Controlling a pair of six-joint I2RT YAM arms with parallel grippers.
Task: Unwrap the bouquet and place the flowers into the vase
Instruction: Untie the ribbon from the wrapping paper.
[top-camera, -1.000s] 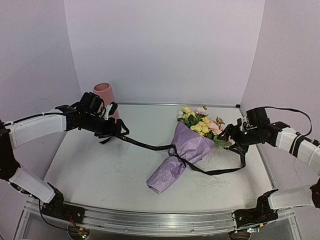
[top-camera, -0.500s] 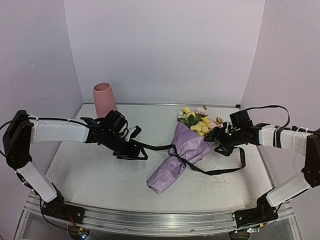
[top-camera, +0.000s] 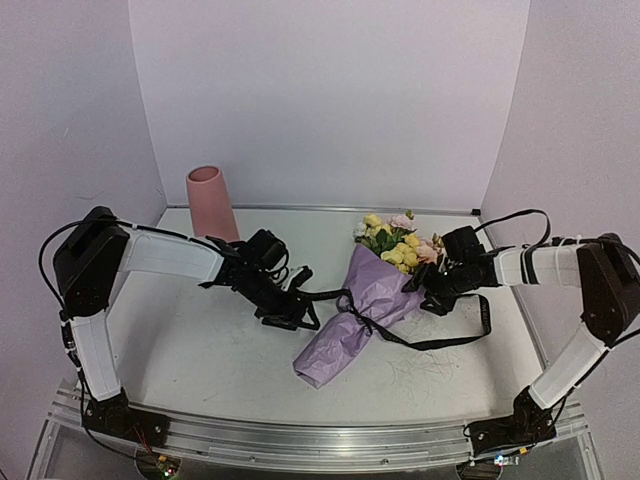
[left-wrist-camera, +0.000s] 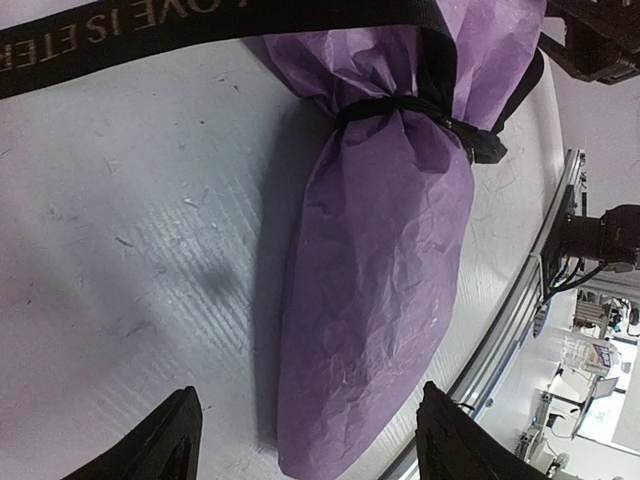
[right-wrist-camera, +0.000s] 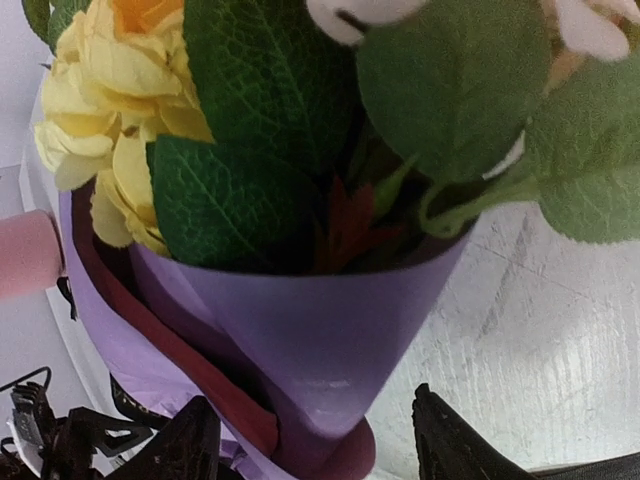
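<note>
The bouquet (top-camera: 375, 295) lies between our wide, empty grippers: paper tail (left-wrist-camera: 370, 330) ahead of the left gripper (top-camera: 292, 308), flowers (top-camera: 400, 245) just ahead of the right gripper (top-camera: 432, 298). Light and crushable, we judge; take the ribbon knot (left-wrist-camera: 392, 105).

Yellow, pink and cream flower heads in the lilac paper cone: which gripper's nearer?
Right. The right gripper sits at the open mouth of the lilac paper cone, beside the flower heads; the left gripper is further off, by the black ribbon left of the cone's tied waist.

The left gripper (top-camera: 290, 308) now sits centre frame beside the bouquet (top-camera: 350, 335), away from the vase (top-camera: 210, 200); the right gripper (top-camera: 432, 292) is nearer the flowers (top-camera: 395, 240).
</note>
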